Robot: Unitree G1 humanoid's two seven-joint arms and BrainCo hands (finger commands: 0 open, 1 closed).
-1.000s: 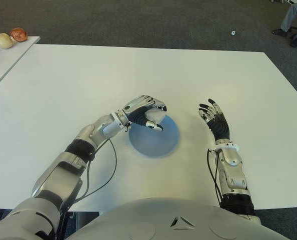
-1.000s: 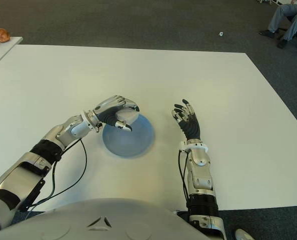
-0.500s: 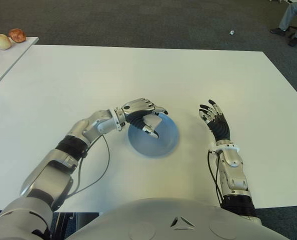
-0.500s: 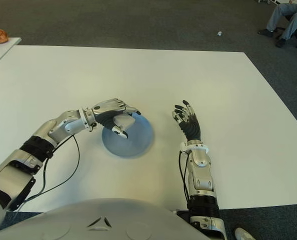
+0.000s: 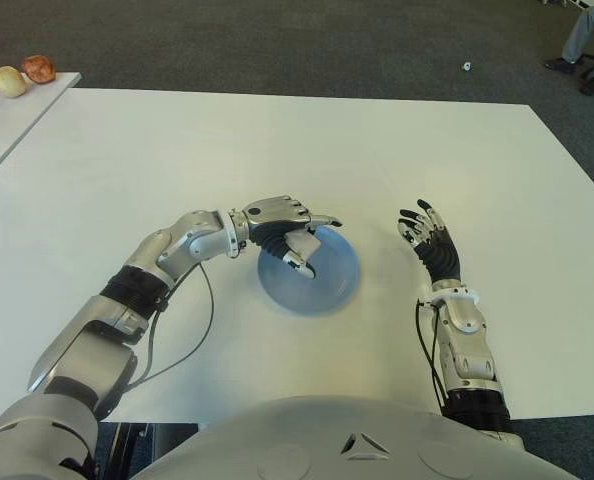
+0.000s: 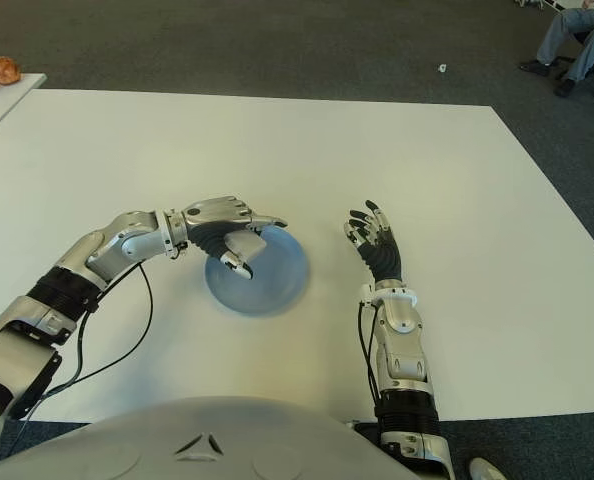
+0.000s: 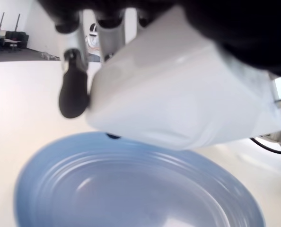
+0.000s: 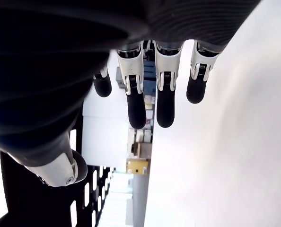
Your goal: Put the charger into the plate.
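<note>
From the left eye view I am seeing the left hand (image 5: 282, 225) hanging over the far-left part of the blue plate (image 5: 322, 290), which is sitting on the white table (image 5: 277, 140); the charger (image 5: 303, 244) is showing as a small white block tucked under the palm, with the thumb curling beneath it and the index finger pointing out straight over the plate. The right hand (image 5: 432, 245) is showing to the right of the plate, fingers spread and holding nothing. In the left wrist view the charger (image 7: 178, 104) is filling the frame as a smooth, white, rounded-cornered block, tilted, held just above the ribbed blue plate (image 7: 131, 189) without touching it; the fingers (image 7: 73, 94) are reaching down beside one edge of it. In the right wrist view the right hand's fingers (image 8: 136, 101) are hanging straight and apart above the bare table.
</note>
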